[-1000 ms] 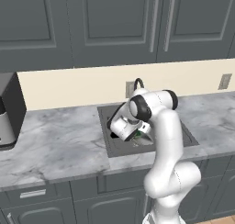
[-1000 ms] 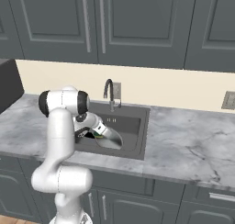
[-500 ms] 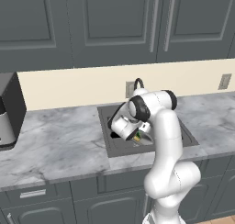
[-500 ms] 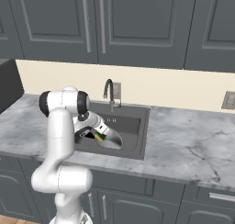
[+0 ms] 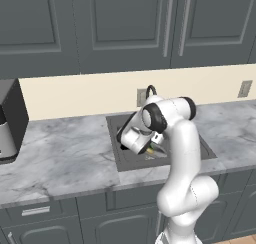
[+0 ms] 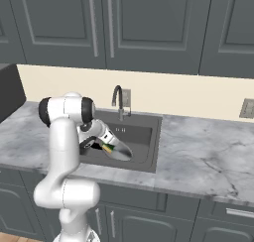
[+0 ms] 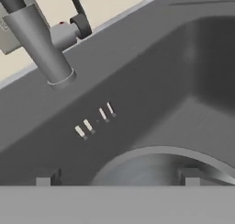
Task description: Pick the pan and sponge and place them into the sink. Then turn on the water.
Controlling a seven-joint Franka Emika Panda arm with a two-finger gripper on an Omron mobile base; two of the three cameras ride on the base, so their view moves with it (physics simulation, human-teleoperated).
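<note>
gripper (image 7: 117, 177) spread wide, nothing gripped | pan (image 6: 119, 151) lying in sink (image 6: 149, 159), rim seen just below fingertips | sponge (image 6: 107, 148) on pan, so both are judged placed | faucet (image 6: 117, 98) dry, tap judged next

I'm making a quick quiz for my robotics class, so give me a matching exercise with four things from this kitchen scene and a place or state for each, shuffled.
Things:
1. pan
2. sponge
3. faucet
4. end effector

Places or states:
A. stands at the rear of the sink, no stream at its spout
B. open, low inside the basin
C. silver-grey, lying in the basin
D. green and yellow, in the basin on the pan

Pairs: 1-C, 2-D, 3-A, 4-B
</note>
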